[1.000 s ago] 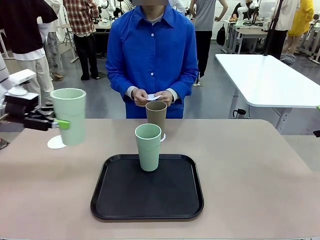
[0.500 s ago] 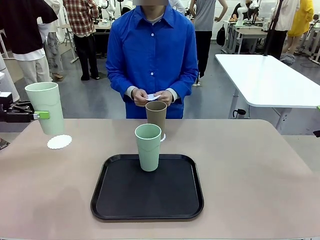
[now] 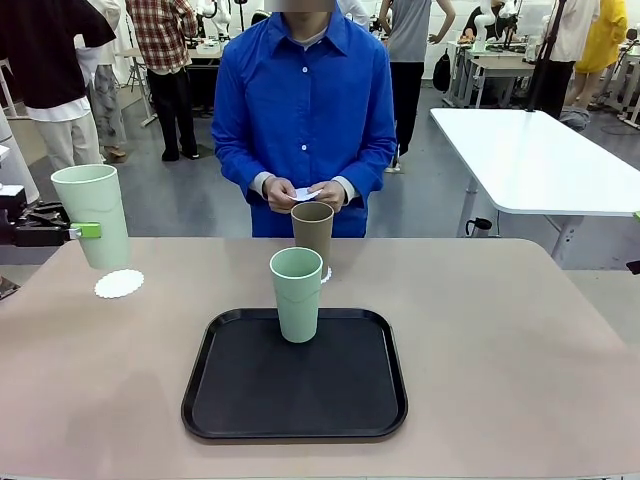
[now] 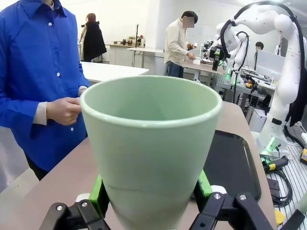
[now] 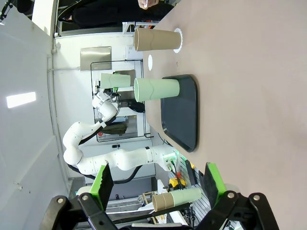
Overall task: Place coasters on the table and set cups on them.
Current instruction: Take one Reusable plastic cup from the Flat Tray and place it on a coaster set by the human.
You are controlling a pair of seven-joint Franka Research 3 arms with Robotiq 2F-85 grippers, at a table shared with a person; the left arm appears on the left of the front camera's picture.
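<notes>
Above table, mint cup still aloft.

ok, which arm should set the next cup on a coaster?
Left. Its jaws grip a mint cup right by the bare coaster at the left of the table; the right jaws are open and hold nothing.

Smooth grey floor runs back here, a white rectangular table on the right (rounded corners), pale desks beyond, people standing about in even indoor light.
</notes>
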